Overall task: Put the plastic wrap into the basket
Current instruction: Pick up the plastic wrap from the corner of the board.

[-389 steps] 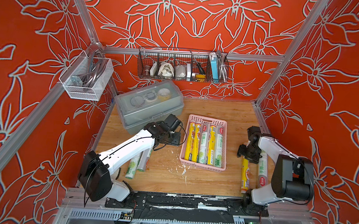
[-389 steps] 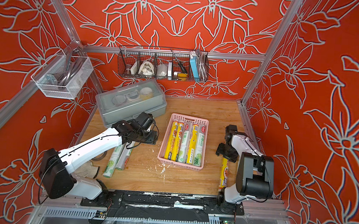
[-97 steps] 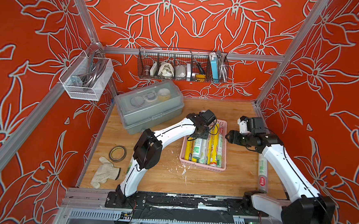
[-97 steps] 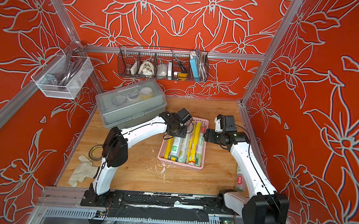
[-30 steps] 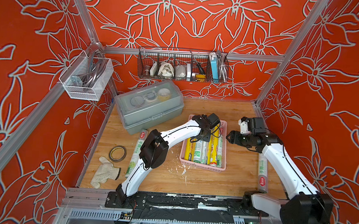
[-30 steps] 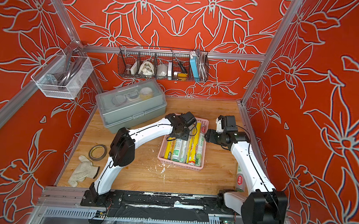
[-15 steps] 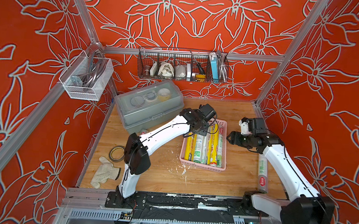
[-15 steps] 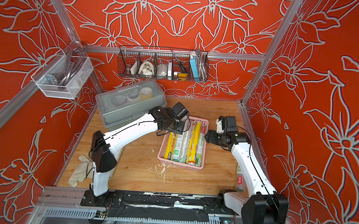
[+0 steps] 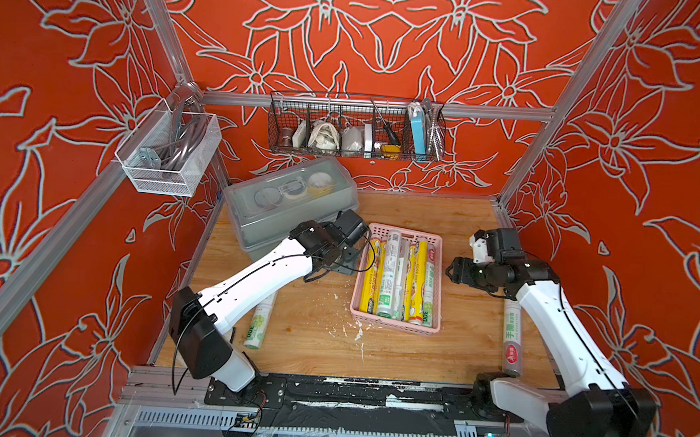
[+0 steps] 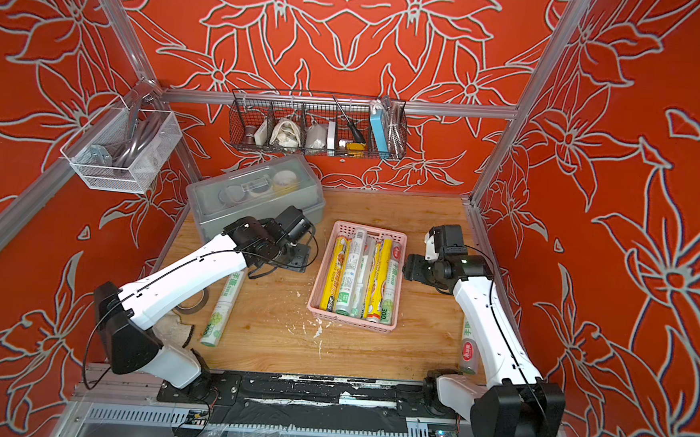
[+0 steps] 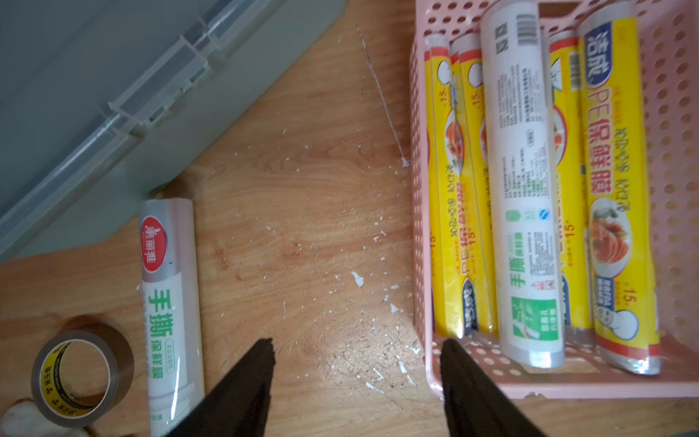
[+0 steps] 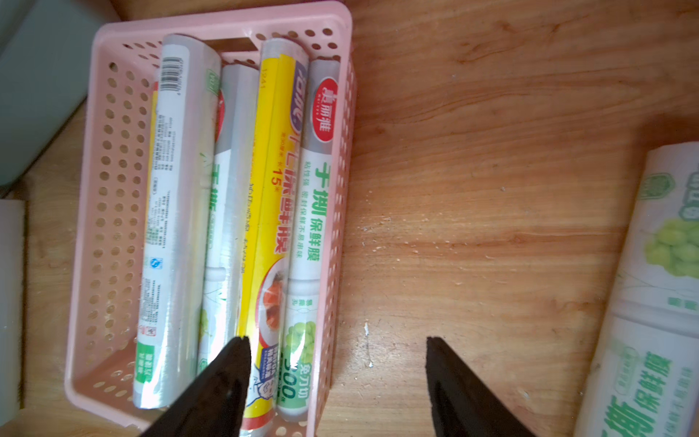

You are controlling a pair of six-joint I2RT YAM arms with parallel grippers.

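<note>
The pink basket (image 9: 394, 328) (image 10: 352, 323) sits mid-table and holds several plastic wrap rolls, yellow and white. A white roll (image 11: 520, 189) (image 12: 176, 212) lies on top of the yellow ones. One loose white-and-green roll (image 9: 260, 322) (image 11: 170, 302) lies on the table left of the basket, partly under my left arm. Another (image 9: 514, 337) (image 12: 658, 302) lies at the right, beside my right arm. My left gripper (image 11: 357, 344) (image 9: 343, 267) hovers open and empty just left of the basket. My right gripper (image 12: 336, 340) (image 9: 453, 271) hangs open and empty over the basket's right wall.
A grey lidded box (image 9: 291, 201) stands at the back left, close behind my left wrist. A brown tape roll (image 11: 81, 374) and a pale cloth (image 11: 19, 420) lie at the front left. A wire rack (image 9: 356, 128) and a white mesh bin (image 9: 169, 154) hang on the walls. White flakes litter the wood.
My left gripper has drawn back from over the basket to its left side, and its arm has swung left. Both grippers have opened a little wider. The right gripper has risen and turned.
</note>
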